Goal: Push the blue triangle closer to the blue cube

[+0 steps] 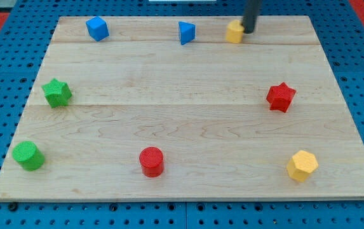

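Observation:
The blue triangle (186, 32) lies near the top edge of the wooden board (188, 133), a little right of centre. The blue cube (97, 28) sits at the view's top left, well apart from the triangle. My tip (248, 30) comes down at the view's top, right of the triangle. It stands against the right side of a small yellow block (234, 32), which lies between the tip and the triangle.
A green star (57, 93) and a green cylinder (28, 156) are at the view's left. A red cylinder (151, 161) is at the bottom centre. A red star (281, 97) and a yellow hexagon (302, 166) are at the right.

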